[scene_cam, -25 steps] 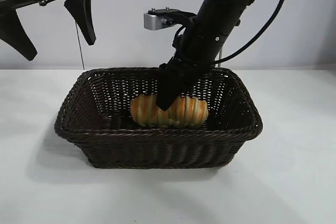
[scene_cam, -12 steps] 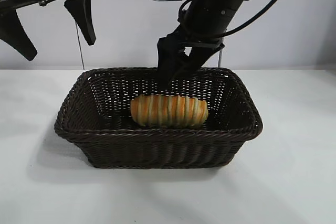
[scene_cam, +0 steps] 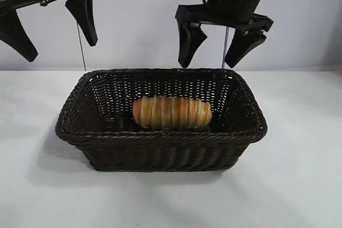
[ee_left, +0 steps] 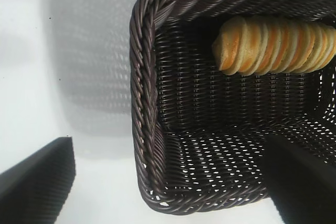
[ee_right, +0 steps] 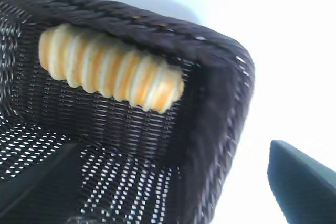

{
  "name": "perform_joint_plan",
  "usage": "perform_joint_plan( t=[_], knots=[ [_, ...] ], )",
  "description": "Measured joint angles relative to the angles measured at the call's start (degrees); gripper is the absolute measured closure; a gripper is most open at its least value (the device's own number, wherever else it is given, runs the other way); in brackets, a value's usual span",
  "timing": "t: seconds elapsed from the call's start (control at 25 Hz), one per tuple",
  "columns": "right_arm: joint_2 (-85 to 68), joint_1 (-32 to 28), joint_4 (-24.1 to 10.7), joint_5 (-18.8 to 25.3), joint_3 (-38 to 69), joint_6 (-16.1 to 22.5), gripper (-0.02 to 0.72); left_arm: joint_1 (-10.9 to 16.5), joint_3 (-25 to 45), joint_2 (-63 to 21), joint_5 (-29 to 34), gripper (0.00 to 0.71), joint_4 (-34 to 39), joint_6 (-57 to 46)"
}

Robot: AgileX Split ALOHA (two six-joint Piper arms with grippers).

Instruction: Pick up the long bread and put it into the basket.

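While the long bread (scene_cam: 172,112) lies on its side on the floor of the basket (scene_cam: 160,138), close to the far long wall and a little toward the right half, nothing touches it. Its ridges run crosswise and its pale ends point left and right along the basket's length. In the left wrist view the long bread (ee_left: 276,45) rests against one woven wall of the basket (ee_left: 144,98), and in the right wrist view the loaf (ee_right: 110,67) sits just under the braided rim (ee_right: 157,30). The basket stands on a white table (scene_cam: 299,185). Above the far rim hangs the right gripper (scene_cam: 221,52), its two dark fingers spread wide and empty, clear of the wicker. The left gripper (scene_cam: 56,38) is held high at the upper left, well apart from the basket, its fingers likewise spread with nothing between them.
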Motion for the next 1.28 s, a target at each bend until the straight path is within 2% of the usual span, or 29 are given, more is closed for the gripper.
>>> perform_joint_plan(
  t=[0.24,0.44,1.04,1.28],
  knots=[
    [-1.0,-3.1,-0.1,3.5,-0.1,1.4,0.018,0.0,0.0,0.0,0.0,0.016,0.0,0.0],
    [-1.0,-5.4,-0.4,4.3,-0.2,1.5,0.018,0.0,0.0,0.0,0.0,0.016,0.0,0.0],
    [-1.2,-5.6,-0.2,4.5,-0.2,1.5,0.018,0.0,0.0,0.0,0.0,0.016,0.0,0.0],
    [-1.2,-5.6,-0.2,4.5,-0.2,2.9,0.018,0.0,0.0,0.0,0.0,0.016,0.0,0.0]
  ],
)
